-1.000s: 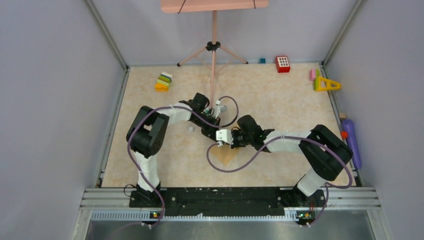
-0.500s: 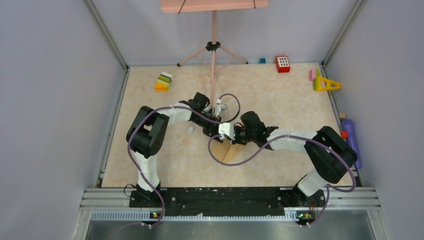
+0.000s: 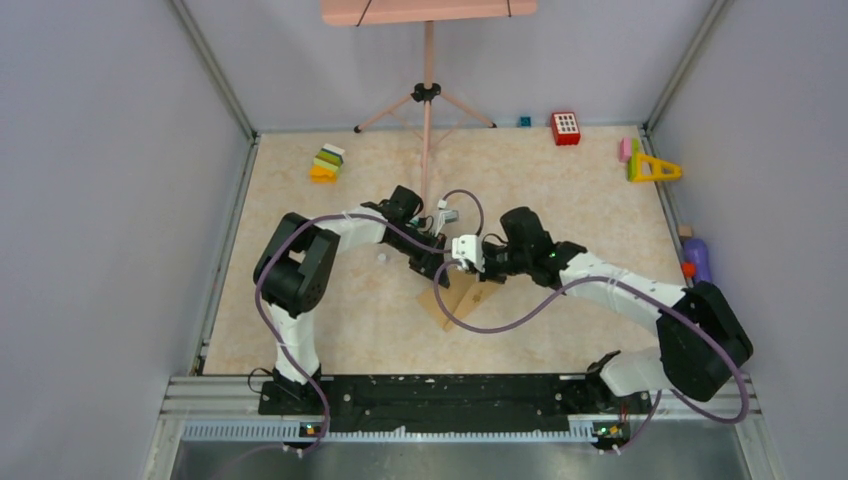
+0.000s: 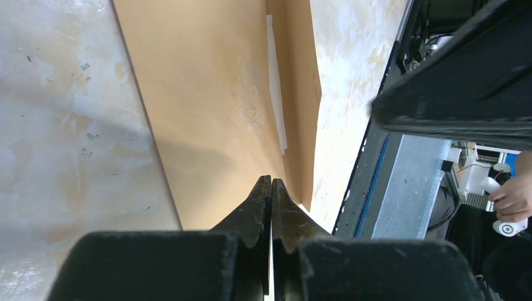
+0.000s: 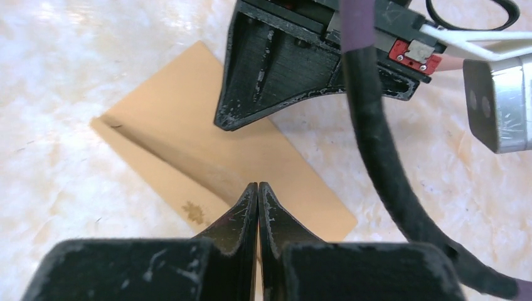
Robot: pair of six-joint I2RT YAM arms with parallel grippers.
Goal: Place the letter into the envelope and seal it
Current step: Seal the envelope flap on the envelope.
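Grey walls box in a marbled beige worktop (image 3: 580, 200). A black and silver mounting rail (image 3: 440, 392) runs along its near edge and carries both arm bases. Just beyond the rail, midway between the arms, the flat brown kraft-paper envelope (image 3: 458, 300) lies on the worktop at an angle. Both arms bend inward over it.

The left pincer (image 4: 271, 182) has its fingers pressed together with nothing between them, tips down at one end of the envelope. The right pincer (image 5: 258, 185) is likewise closed and empty, its tips over the envelope's face just beside a small dark mark (image 5: 194, 212). Whether either one touches the paper cannot be told.

In the left wrist view a narrow pale strip (image 4: 276, 81) runs along a fold of the envelope. Whether that is the cream paper letter cannot be told.

A purple cylinder (image 3: 702, 262) lies along the right edge. Farther back stands a thin pink tripod (image 3: 427, 100). Near the far wall are a stack of coloured blocks (image 3: 327, 162), a red block with white dots (image 3: 565, 128) and a yellow triangular toy (image 3: 652, 168).
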